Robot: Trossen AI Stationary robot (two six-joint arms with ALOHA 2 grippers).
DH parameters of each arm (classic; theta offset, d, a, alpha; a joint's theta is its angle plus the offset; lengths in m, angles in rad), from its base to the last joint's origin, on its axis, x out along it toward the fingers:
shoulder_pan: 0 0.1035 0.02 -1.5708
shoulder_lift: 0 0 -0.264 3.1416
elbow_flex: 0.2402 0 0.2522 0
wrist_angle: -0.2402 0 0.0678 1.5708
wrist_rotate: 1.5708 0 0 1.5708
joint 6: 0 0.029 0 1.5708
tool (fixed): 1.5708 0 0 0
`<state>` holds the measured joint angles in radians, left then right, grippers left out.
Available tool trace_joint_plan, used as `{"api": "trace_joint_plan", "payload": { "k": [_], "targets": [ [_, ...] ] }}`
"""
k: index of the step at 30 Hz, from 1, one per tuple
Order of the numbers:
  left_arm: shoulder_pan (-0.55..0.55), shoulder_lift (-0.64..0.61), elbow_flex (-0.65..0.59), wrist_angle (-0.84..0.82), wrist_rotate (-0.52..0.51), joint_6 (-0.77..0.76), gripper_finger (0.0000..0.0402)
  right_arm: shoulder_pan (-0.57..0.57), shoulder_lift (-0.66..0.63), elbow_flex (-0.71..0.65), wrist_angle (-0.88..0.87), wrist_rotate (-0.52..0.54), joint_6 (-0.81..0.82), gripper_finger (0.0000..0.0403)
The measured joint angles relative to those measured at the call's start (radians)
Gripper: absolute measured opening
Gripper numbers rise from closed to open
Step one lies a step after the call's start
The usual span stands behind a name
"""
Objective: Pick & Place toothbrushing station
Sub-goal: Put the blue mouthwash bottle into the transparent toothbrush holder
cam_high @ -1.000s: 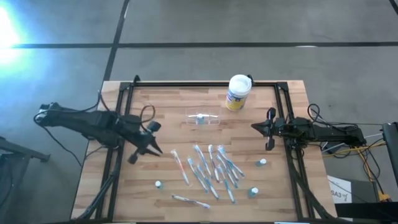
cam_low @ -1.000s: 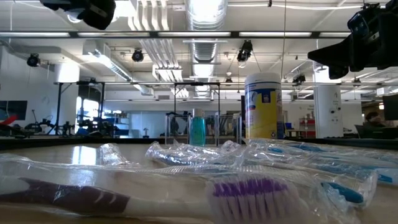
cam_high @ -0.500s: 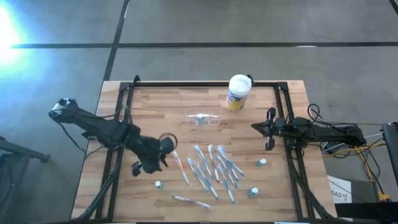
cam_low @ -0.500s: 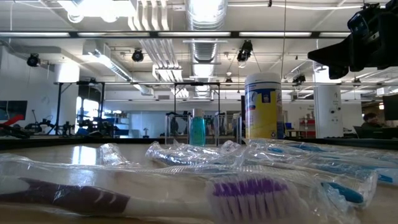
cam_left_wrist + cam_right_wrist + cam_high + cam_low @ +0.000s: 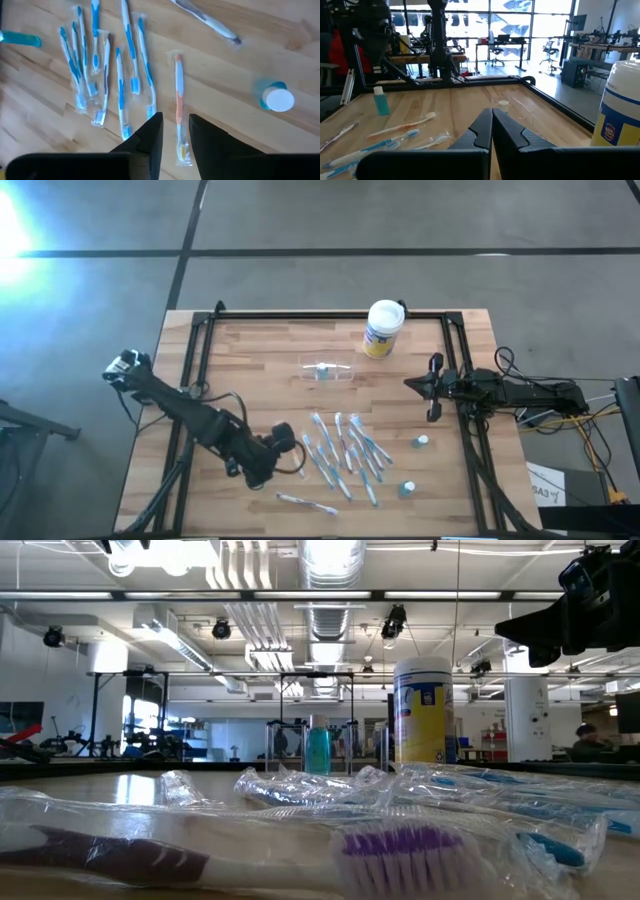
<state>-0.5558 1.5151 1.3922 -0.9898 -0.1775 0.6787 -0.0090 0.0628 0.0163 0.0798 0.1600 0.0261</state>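
The left gripper (image 5: 176, 131), fingers slightly parted and empty, hung over an orange toothbrush (image 5: 179, 100), risking grasping it instead of the distant toothbrushing station (image 5: 327, 369); the right gripper (image 5: 491, 131) waited clenched.

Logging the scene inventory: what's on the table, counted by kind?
Wrapped toothbrushes: at least 10 (7 blue, 1 orange, 2 dark; the pile overlaps)
Small teal bottles: 4 (one stands in the holder)
Clear holder: 1
White-lidded canister: 1
Total: at least 16
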Motion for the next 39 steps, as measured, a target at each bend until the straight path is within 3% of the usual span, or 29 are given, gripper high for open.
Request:
{"api": "trace_joint_plan", "payload": {
  "k": [6, 11, 17, 39],
  "targets": [
    [-0.021, 0.014, -0.005, -0.002, 0.009, -0.046, 0.0147, 0.0, 0.0, 0.0, 0.0, 0.0, 0.0, 0.0008],
    [-0.024, 0.017, -0.005, -0.002, 0.114, -0.134, 0.02, 0.0, 0.0, 0.0, 0.0, 0.0, 0.0, 0.0008],
    [-0.054, 0.032, -0.006, -0.014, 0.116, -0.183, 0.0245, 0.0, 0.0, 0.0, 0.0, 0.0, 0.0, 0.0008],
    [-0.124, 0.117, -0.076, -0.076, 0.138, -0.184, 0.025, 0.0, 0.0, 0.0, 0.005, 0.0, -0.002, 0.0008]
  ]
}}
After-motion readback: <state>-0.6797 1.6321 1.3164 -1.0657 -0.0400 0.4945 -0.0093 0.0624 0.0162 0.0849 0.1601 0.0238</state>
